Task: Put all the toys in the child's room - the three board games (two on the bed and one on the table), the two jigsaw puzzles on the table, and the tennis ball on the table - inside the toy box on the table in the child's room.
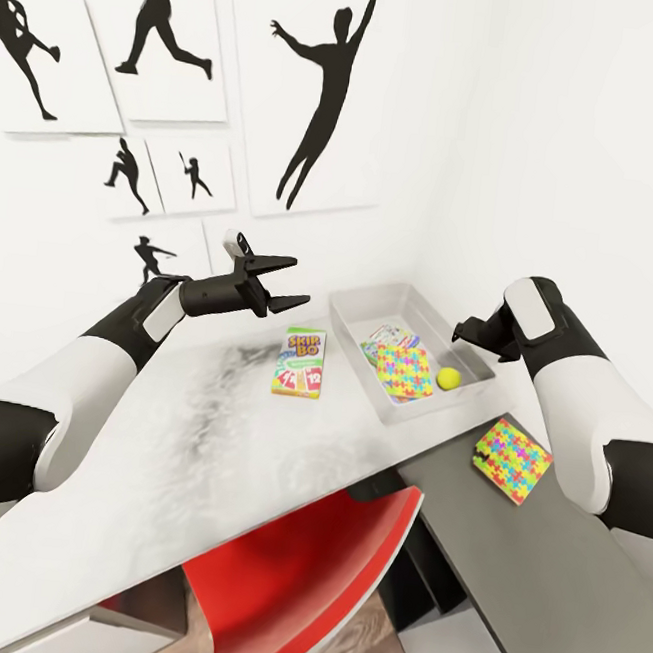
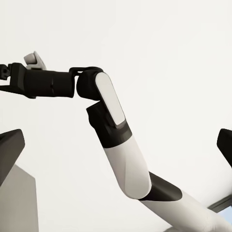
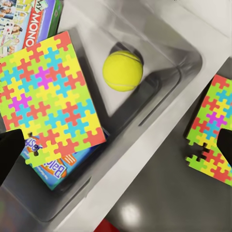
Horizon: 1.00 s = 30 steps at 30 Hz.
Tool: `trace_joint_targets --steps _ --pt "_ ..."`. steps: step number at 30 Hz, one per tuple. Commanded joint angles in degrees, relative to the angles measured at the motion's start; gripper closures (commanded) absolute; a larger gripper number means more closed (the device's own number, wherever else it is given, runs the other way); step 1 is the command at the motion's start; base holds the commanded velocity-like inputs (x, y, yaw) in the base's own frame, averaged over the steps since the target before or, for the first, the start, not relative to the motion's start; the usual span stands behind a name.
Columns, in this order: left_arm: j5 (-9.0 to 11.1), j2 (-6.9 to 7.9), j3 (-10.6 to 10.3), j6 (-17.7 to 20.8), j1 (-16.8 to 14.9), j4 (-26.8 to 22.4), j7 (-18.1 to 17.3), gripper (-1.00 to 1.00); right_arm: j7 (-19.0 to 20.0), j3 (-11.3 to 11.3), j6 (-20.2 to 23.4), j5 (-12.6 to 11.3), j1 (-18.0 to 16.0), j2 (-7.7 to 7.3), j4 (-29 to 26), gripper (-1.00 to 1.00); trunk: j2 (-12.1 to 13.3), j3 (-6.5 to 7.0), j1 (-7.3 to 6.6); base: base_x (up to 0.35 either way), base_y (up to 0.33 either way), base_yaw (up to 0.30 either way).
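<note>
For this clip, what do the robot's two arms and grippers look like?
Both arms have glossy white rounded shells joined by black segments at elbows and wrists. The left gripper is black with two slim pointed fingers and a small pale grey block on top. The right gripper is black too, behind a white-panelled wrist. No cables or markings are visible.
</note>
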Motion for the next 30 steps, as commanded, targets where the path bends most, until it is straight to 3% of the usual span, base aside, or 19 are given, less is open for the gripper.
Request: trace_joint_targets --steps 1,17,30 --pt "0.06 0.05 -0.28 0.57 -0.07 0.05 -0.35 -1.00 -0.46 0.36 0.15 -0.59 -0.01 -0.06 -0.04 -1.00 -0.10 -0.01 0.04 0.000 0.000 0.000" --pt "-0.18 0.20 -0.34 0.57 0.15 -0.03 -0.27 -1.00 -0.44 0.43 0.08 -0.59 0.25 -0.06 -0.04 -1.00 -0.10 1.50 0.04 0.000 0.000 0.000" --pt "-0.17 1.93 -0.46 0.57 0.39 -0.03 -0.22 -1.00 -0.63 0.45 -0.10 -0.59 0.66 0.29 -0.04 -1.00 -0.10 2.73 0.04 0.000 0.000 0.000"
